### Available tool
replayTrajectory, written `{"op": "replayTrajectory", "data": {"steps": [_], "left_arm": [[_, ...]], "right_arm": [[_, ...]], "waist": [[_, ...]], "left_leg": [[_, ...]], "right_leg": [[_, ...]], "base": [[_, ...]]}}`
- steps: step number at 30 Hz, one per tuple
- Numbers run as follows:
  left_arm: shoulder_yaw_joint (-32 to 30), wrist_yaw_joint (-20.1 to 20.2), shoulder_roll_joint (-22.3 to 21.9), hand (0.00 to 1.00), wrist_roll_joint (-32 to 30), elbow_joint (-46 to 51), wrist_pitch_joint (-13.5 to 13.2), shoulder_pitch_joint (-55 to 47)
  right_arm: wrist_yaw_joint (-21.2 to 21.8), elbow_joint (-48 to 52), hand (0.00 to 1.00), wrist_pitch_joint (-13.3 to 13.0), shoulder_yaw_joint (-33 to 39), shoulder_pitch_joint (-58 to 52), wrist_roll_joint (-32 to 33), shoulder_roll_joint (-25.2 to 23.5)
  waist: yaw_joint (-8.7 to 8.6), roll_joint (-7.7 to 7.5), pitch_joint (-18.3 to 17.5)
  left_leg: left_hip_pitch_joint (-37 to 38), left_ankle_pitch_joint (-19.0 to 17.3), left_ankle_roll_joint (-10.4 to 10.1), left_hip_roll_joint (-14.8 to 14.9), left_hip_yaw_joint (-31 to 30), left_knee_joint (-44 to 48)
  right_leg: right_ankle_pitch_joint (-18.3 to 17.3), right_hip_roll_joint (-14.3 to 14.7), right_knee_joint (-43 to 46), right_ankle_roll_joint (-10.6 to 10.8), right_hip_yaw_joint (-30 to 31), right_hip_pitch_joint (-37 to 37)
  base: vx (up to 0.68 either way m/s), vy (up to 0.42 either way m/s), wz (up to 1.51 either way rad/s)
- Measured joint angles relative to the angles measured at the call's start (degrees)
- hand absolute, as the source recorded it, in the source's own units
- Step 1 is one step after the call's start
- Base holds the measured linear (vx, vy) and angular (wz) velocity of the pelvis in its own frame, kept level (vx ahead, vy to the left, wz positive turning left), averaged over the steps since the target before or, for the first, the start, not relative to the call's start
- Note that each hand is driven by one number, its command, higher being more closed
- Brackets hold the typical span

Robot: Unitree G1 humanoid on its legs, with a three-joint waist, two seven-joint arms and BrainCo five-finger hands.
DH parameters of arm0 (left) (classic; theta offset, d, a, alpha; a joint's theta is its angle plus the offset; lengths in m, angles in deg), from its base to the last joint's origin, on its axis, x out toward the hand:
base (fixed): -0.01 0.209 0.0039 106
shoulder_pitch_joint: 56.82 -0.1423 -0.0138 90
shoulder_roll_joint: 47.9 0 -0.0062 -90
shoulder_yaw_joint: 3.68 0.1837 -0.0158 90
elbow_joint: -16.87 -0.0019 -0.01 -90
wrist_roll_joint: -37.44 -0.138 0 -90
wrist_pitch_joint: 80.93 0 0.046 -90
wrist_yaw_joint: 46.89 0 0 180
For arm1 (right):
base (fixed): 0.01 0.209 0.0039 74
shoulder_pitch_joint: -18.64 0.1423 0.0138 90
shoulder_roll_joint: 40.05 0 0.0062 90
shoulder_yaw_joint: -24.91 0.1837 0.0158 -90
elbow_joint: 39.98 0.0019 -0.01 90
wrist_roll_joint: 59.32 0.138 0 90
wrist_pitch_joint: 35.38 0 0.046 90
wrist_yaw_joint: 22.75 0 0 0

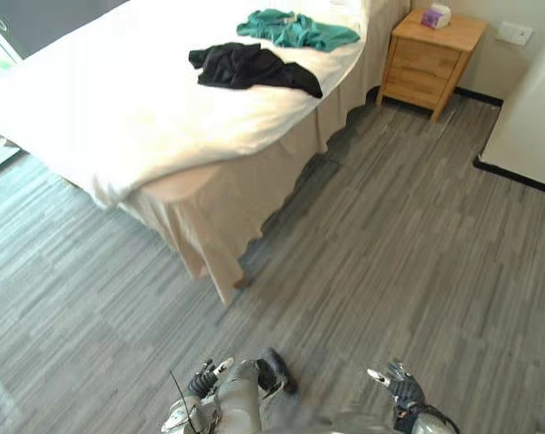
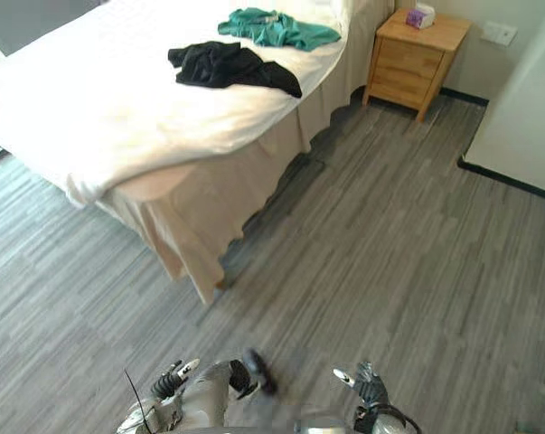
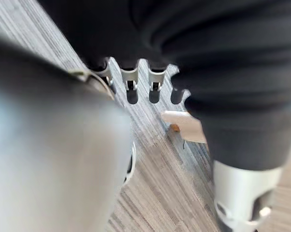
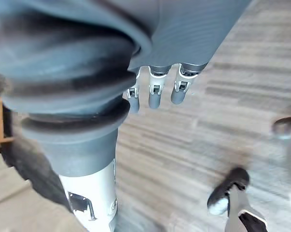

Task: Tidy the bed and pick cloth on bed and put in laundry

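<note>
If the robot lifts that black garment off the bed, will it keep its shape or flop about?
Probably flop: the black garment lies crumpled in soft folds on the bed, so it should drape and dangle. It looks thin, so it is likely light. A trailing edge might drag across the bed.

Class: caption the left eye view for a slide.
Black cloth and green cloth lie on the white bed; left hand and right hand hang open.

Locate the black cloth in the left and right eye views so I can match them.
Left eye view: black cloth on the bed, upper centre, nearer than the green cloth.
Right eye view: upper left of centre.
Shared landmark: wooden nightstand, upper right.
</note>
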Motion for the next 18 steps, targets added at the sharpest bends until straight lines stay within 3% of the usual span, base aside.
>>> {"op": "replayTrajectory", "data": {"steps": [1, 3, 4, 5, 6, 8, 9, 10, 11, 12, 13, 15, 18], "left_arm": [[1.3, -0.8, 0.0, 0.00, 0.0, -0.7, 0.6, 0.8], [2.8, -1.2, 0.1, 0.00, 0.1, -2.8, 1.2, 1.2], [4.0, -2.3, -0.2, 0.00, 0.7, -4.3, 1.5, 1.3], [4.3, -2.5, -0.2, 0.00, 1.0, -4.7, 1.4, 1.4], [5.1, -3.4, 0.2, 0.00, 2.5, -5.5, 1.6, 2.2], [5.1, -4.4, 0.6, 0.00, 4.7, -6.7, 1.5, 4.1], [4.7, -4.6, 0.8, 0.00, 5.4, -7.5, 1.4, 5.2], [4.2, -4.5, 0.9, 0.00, 6.6, -7.4, 1.3, 5.1], [3.8, -4.5, 1.4, 0.00, 7.1, -7.0, 1.2, 4.7], [0.6, -4.9, 0.9, 0.00, 7.6, -7.8, 1.0, 4.8], [-2.8, -5.6, -0.9, 0.00, 8.3, -7.7, 1.2, 3.0], [-6.7, -6.3, -2.8, 0.00, 9.5, -6.6, -0.3, 0.7], [-11.5, -8.7, -4.0, 0.00, 9.7, -7.4, -1.6, -1.4]], "right_arm": [[-0.6, -1.5, 0.00, 0.2, 0.4, 1.2, -0.6, 0.1], [-0.7, -2.7, 0.00, 0.4, 0.5, 1.5, -1.5, 0.3], [-0.6, -2.7, 0.00, -0.3, 0.4, 0.5, -2.3, 0.4], [-0.6, -2.8, 0.00, -0.5, 0.4, 0.3, -2.4, 0.4], [-0.4, -2.9, 0.00, -1.1, 0.5, -0.8, -2.9, 0.3], [-0.6, -2.3, 0.00, -1.8, 3.2, -2.0, -2.4, -0.1], [-1.0, -2.4, 0.00, -2.2, 4.2, -3.2, -2.2, -0.2], [-1.2, -3.3, 0.00, -3.0, 4.2, -5.1, -2.2, -0.8], [-1.2, -4.1, 0.00, -3.3, 4.2, -6.0, -2.2, -1.4], [-1.2, -6.0, 0.00, -3.6, 4.1, -6.3, -2.2, -1.6], [-1.5, -6.5, 0.00, -4.1, 4.0, -5.7, -2.0, -1.3], [-0.6, -6.5, 0.00, -5.2, 3.6, -4.8, -2.1, 0.7], [0.6, -6.1, 0.00, -6.0, 1.3, -3.4, -1.9, 1.4]], "waist": [[-0.50, -0.18, 0.0], [-1.18, 0.37, 0.4], [-1.28, 2.52, 1.1], [-1.24, 2.63, 1.1], [-1.60, 4.02, 1.8], [-3.08, 3.64, 1.8], [-3.79, 2.53, 1.8], [-4.31, 0.82, 1.8], [-4.28, -0.84, 1.4], [-3.30, -1.58, 2.4], [-1.60, 0.68, 2.1], [-0.05, 3.80, 1.9], [0.24, 4.14, 1.7]], "left_leg": [[3.0, -1.4, -2.2, -0.3, -2.3, 0.6], [10.5, -2.3, -5.0, 0.0, -6.8, 0.1], [17.2, -1.8, -6.0, 0.9, -11.1, -2.6], [18.5, -1.5, -6.4, 1.1, -12.4, -3.4], [22.7, -0.6, -7.9, 2.3, -16.6, -5.5], [25.0, -0.2, -8.6, 3.8, -24.1, -6.4], [25.7, 0.0, -9.7, 3.9, -29.2, -6.4], [26.2, -0.5, -14.3, 3.1, -33.1, -6.0], [26.6, -1.4, -16.3, 2.4, -34.4, -6.0], [28.1, -4.7, -20.8, 3.8, -36.4, -6.1], [27.5, -5.0, -21.3, 6.6, -36.8, -6.4], [27.8, -4.4, -21.5, 8.5, -36.6, -8.0], [28.4, -1.7, -22.1, 9.9, -36.7, -8.2]], "right_leg": [[0.6, -2.1, 13.6, 1.2, 0.1, -3.6], [0.4, -5.5, 27.2, 0.7, 0.5, -7.6], [-0.5, -6.5, 29.0, -1.0, 0.4, -11.3], [-0.7, -6.4, 28.6, -1.5, 0.4, -12.0], [-1.4, -5.8, 25.8, -2.7, 0.3, -15.3], [-1.1, -5.0, 15.9, -2.4, 2.2, -19.9], [1.9, -4.9, 6.3, -1.7, 6.4, -21.6], [9.8, -5.2, -6.0, -0.6, 12.1, -21.1], [17.4, -5.8, -11.9, -0.9, 14.9, -21.0], [21.7, -5.5, -10.1, 0.0, 15.7, -21.8], [20.8, -3.2, -10.4, -0.6, 15.7, -21.4], [20.8, -0.3, -13.8, -1.9, 14.0, -19.3], [20.4, 1.3, -16.3, -3.1, 12.1, -16.9]], "base": [[0.69, 0.110, 0.81], [0.94, 0.060, 0.76], [0.86, -0.032, 0.65], [0.62, -0.135, 0.89], [0.57, -0.228, 1.29], [0.52, -0.315, 1.92], [0.49, -0.432, 2.53], [0.49, -0.457, 2.48], [0.51, -0.528, 2.13], [0.44, -0.472, 1.16], [0.39, -0.427, 0.73], [0.25, -0.292, 0.10], [0.14, -0.239, 0.15]]}}
